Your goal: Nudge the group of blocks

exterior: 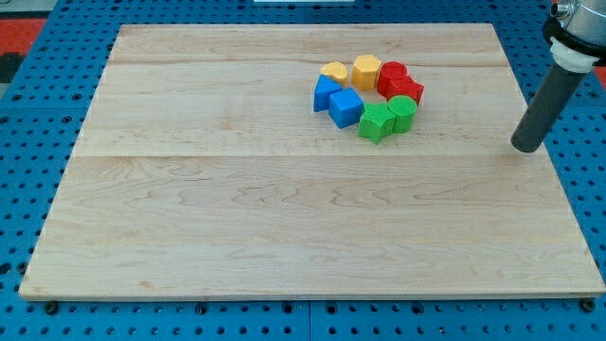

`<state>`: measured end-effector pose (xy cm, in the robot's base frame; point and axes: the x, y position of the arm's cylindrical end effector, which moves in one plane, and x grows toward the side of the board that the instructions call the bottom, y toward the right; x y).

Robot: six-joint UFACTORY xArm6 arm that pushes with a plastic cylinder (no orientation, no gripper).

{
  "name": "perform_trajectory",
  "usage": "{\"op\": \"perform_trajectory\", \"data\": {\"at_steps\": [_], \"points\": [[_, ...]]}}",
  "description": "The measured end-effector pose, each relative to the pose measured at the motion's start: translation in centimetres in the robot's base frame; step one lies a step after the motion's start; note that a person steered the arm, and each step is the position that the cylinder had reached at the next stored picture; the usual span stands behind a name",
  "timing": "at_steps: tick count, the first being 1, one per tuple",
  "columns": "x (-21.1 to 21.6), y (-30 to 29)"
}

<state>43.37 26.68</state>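
Note:
Several blocks sit in a tight ring on the wooden board (284,208), right of centre near the view's top. There are two yellow blocks (334,71) (366,70), two red blocks (392,75) (407,91), a green cylinder (402,113), a green block (377,122), and two blue blocks (347,107) (326,93). My tip (526,148) rests at the board's right edge, well to the right of the group and slightly lower in the view. It touches no block.
The board lies on a blue perforated table (28,142). The rod (551,99) rises up and to the right from the tip to a pale collar (573,38) at the view's top right corner.

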Motion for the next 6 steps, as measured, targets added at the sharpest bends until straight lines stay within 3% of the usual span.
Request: {"op": "perform_trajectory", "data": {"at_steps": [3, 6], "points": [[0.0, 0.5], [-4.4, -10.7]]}}
